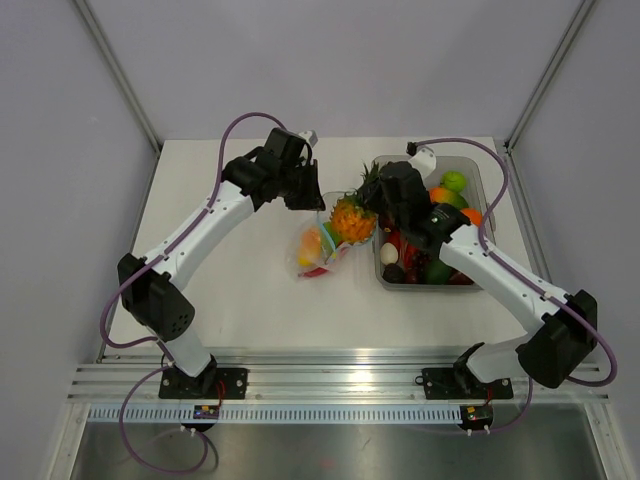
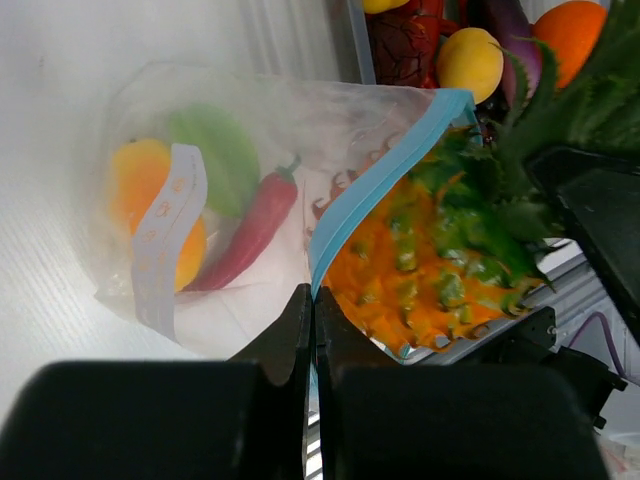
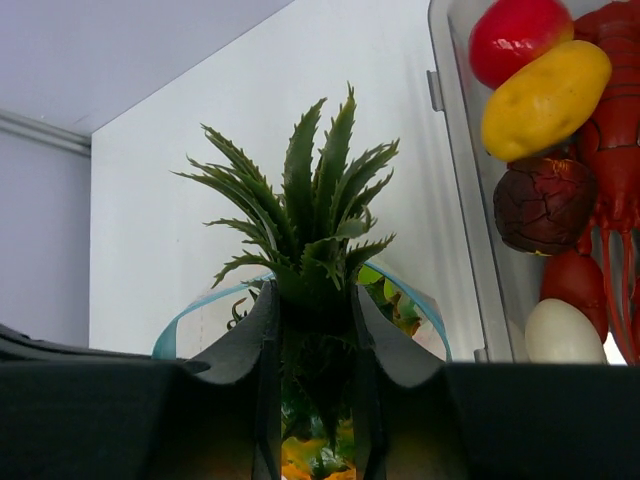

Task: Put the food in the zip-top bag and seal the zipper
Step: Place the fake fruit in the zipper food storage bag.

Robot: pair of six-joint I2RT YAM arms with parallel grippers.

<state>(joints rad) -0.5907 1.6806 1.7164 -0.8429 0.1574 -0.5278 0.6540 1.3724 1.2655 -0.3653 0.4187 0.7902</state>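
Note:
The clear zip-top bag (image 1: pixel 315 250) lies at mid-table with its mouth toward the tub. Inside it (image 2: pixel 330 120) are an orange-yellow fruit (image 2: pixel 135 185), a green piece (image 2: pixel 225 145) and a red chili (image 2: pixel 255 225). My left gripper (image 2: pixel 315 295) is shut on the blue zipper (image 2: pixel 380 180) and holds the mouth up. A toy pineapple (image 1: pixel 350 218) sits in the mouth, its orange body (image 2: pixel 420 270) against the strip. My right gripper (image 3: pixel 312 300) has a finger on each side of the green crown (image 3: pixel 310 200), and both touch it.
A rigid clear tub (image 1: pixel 430 287) stands right of the bag, under the right arm. Its wall (image 3: pixel 470 210) holds in a red fruit (image 3: pixel 520 35), a yellow one (image 3: pixel 545 95), a dark brown one (image 3: pixel 545 205), a white egg (image 3: pixel 560 335) and a red lobster (image 3: pixel 615 150).

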